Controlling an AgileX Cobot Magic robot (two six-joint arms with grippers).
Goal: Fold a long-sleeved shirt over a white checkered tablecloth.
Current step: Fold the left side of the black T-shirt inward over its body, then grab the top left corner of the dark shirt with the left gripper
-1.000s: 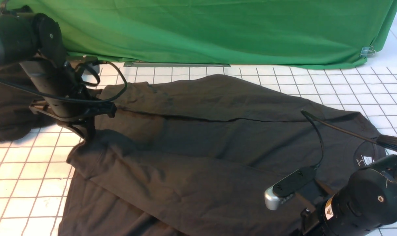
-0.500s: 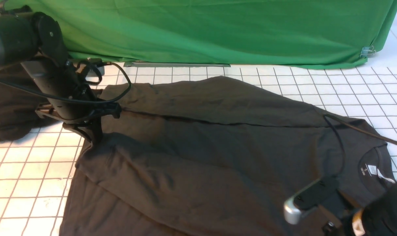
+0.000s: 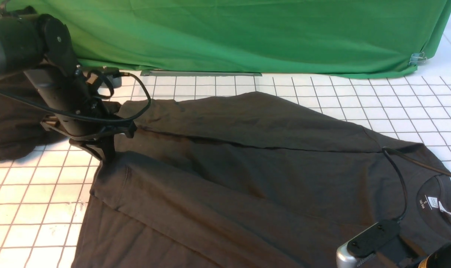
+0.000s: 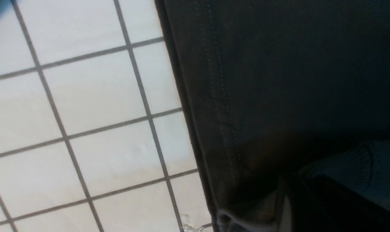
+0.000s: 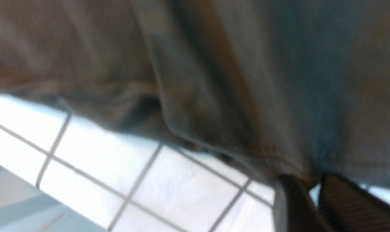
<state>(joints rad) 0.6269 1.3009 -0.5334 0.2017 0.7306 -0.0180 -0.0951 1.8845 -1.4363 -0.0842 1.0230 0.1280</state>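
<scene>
You're mid-fold: the long-sleeved shirt lies spread on the white checkered tablecloth, far side already folded in. Your left end effector sits at its hem corner, grip unclear. The right end effector stands narrow at a collar-side edge, hold uncertain. Next, secure both edges before lifting

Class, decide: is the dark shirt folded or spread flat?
Partly folded: the dark brown-black cotton long-sleeved shirt shows a layer overlapping its body lengthwise.
</scene>
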